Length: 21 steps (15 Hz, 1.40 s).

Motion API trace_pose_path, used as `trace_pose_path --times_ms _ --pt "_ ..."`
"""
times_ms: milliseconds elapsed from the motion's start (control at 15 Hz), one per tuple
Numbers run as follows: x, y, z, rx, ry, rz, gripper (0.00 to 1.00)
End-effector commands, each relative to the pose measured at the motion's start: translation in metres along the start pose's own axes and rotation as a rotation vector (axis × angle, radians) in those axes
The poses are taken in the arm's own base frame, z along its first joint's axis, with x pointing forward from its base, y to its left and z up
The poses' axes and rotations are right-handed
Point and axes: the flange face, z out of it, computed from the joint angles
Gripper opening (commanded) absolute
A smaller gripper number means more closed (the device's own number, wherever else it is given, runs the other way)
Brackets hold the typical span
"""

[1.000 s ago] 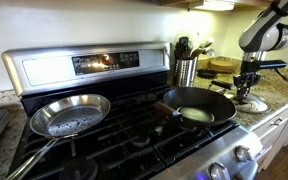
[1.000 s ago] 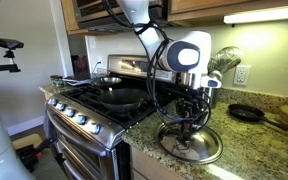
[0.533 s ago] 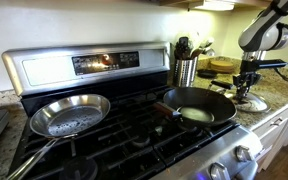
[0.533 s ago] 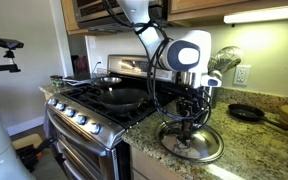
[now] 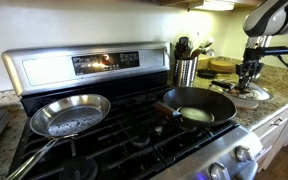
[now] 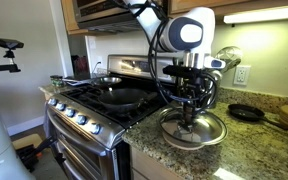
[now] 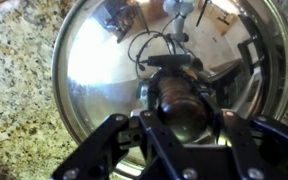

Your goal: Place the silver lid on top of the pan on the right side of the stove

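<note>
One round, shiny silver metal lid (image 6: pixel 212 129) is beside the stainless steel gas stove (image 6: pixel 76 120), its centre knob clamped between the black gripper's (image 6: pixel 189 117) narrowed jaws.

A shiny silver frying pan (image 5: pixel 72 113) sits on the left in an exterior view, a metal cup (image 5: pixel 187 70) full of cooking tools stands further back, and a small black skillet (image 6: pixel 246 112) lies on the speckled stone worktop (image 6: pixel 254 155) near a white wall plug (image 6: pixel 241 75).

Wrist view: silver lid (image 7: pixel 94 70) running off top edge; knob (image 7: pixel 179 105) sitting half-hidden between tool (image 7: pixel 181 118) fingers, themselves being cropped at bottom. In exterior view, steel frying pan (image 5: pixel 69 113) handle running off bottom edge.
</note>
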Motion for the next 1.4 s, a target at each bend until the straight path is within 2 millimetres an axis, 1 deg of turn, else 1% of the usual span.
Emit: trace_pose_path --times_ms 0,400,600,733,1000,1200,1333 --pt "-0.015 0.002 -0.054 0.008 -0.026 -0.050 0.20" --pt "-0.031 -0.005 -0.125 0.010 -0.005 -0.157 0.20" --pt "-0.035 -0.017 -0.149 0.030 0.031 -0.215 0.20" --pt "-0.036 -0.034 -0.158 0.053 0.053 -0.287 0.20" --pt "-0.038 -0.083 -0.167 0.072 0.081 -0.440 0.20" --pt "-0.045 -0.129 -0.161 0.046 0.079 -0.595 0.20" --pt "-0.051 -0.154 -0.156 0.044 0.069 -0.674 0.20"
